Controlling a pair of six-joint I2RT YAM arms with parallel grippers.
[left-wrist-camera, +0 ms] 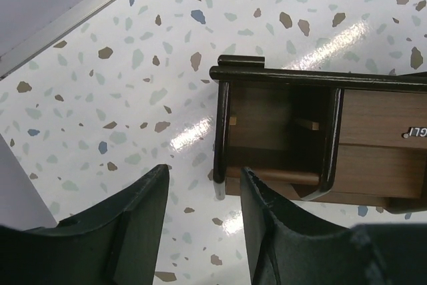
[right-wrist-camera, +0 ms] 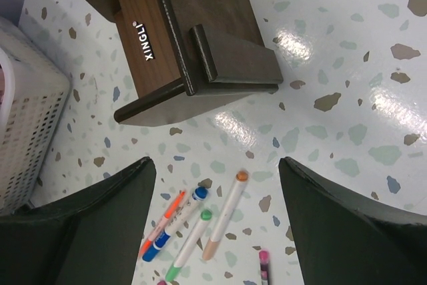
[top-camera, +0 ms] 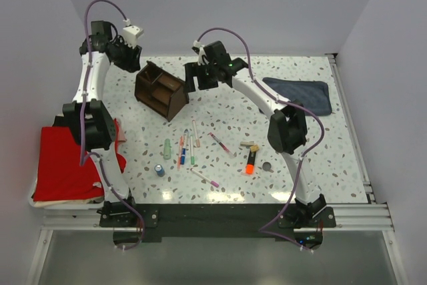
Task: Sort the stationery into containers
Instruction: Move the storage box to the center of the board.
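The dark brown wooden organizer (top-camera: 161, 90) lies tipped on the table at the back left. My left gripper (top-camera: 128, 58) is open and empty just left of it; in the left wrist view (left-wrist-camera: 203, 185) the organizer's open compartment (left-wrist-camera: 277, 131) faces the fingers. My right gripper (top-camera: 200, 75) is open and empty just right of the organizer (right-wrist-camera: 180, 31). Below it lie blue (right-wrist-camera: 175, 225), green (right-wrist-camera: 190, 245) and orange-tipped (right-wrist-camera: 223, 215) pens. The pen cluster (top-camera: 185, 146), pale green tube (top-camera: 167, 148), blue cylinder (top-camera: 160, 169), orange highlighter (top-camera: 250, 163), dark disc (top-camera: 267, 165) and pink pen (top-camera: 220, 143) lie mid-table.
A red cloth (top-camera: 67, 165) lies over the basket at the left. A folded blue-grey cloth (top-camera: 300, 93) lies at the back right. The white perforated basket (right-wrist-camera: 27, 118) stands beside the organizer. A tan bit (top-camera: 249, 145) lies mid-table, and another pink pen (top-camera: 205, 178) lies near the front.
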